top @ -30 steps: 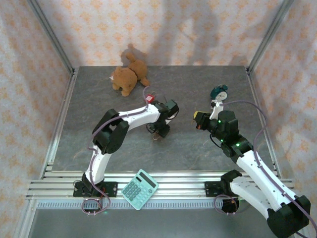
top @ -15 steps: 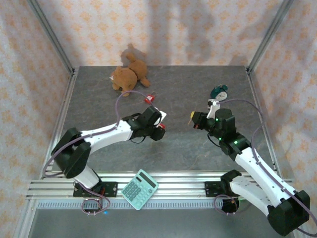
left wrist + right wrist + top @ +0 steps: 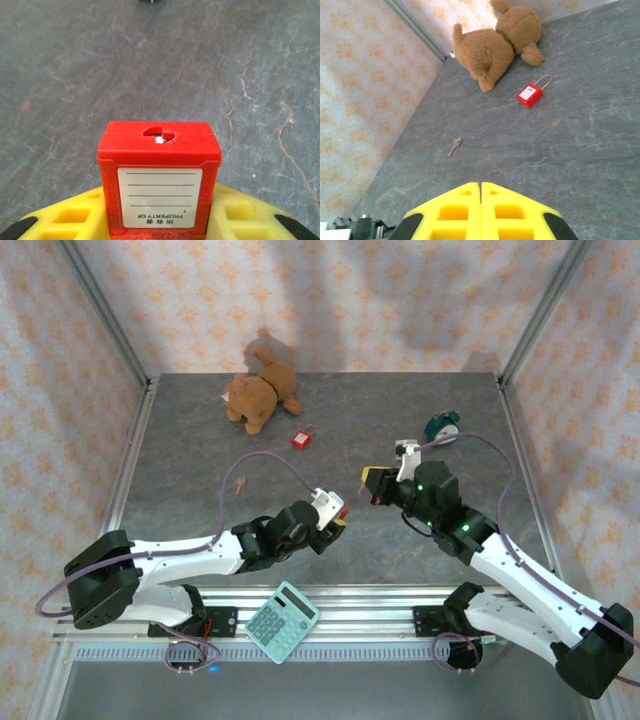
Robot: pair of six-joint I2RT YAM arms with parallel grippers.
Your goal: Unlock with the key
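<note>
Red lock [image 3: 159, 185]: clenched between the yellow fingers [image 3: 65, 220] of the left gripper [image 3: 338, 521], over the near middle of the table [image 3: 180, 440], with its label toward the wrist camera. The shackle is hidden.
Keyhole [image 3: 159, 135]: on the end face pointing away from the fingers. It is unobstructed and nothing is in it.
Key [image 3: 454, 146]: loose and flat on the table, well apart from both grippers. It lies left of the right gripper [image 3: 372, 483], and left and slightly far of the held lock.
Key axis: in the right wrist view it runs slantwise, near-left to far-right. Which end is the blade is too small to tell.
Right gripper state: fingers pressed together on a second key, just right of the held lock, aimed left toward the key.
Second lock [image 3: 530, 95]: unheld on the table, far of the key and near the bear [image 3: 258, 398], with its shackle pointing far-right.
Nearer arm: the left gripper sits somewhat closer to the key but is occupied with the lock, and the right one already holds a key, so I judge no fetch is needed.
Coming move: the right fingers would need to stay shut and bring their held key to the held lock's keyhole.
</note>
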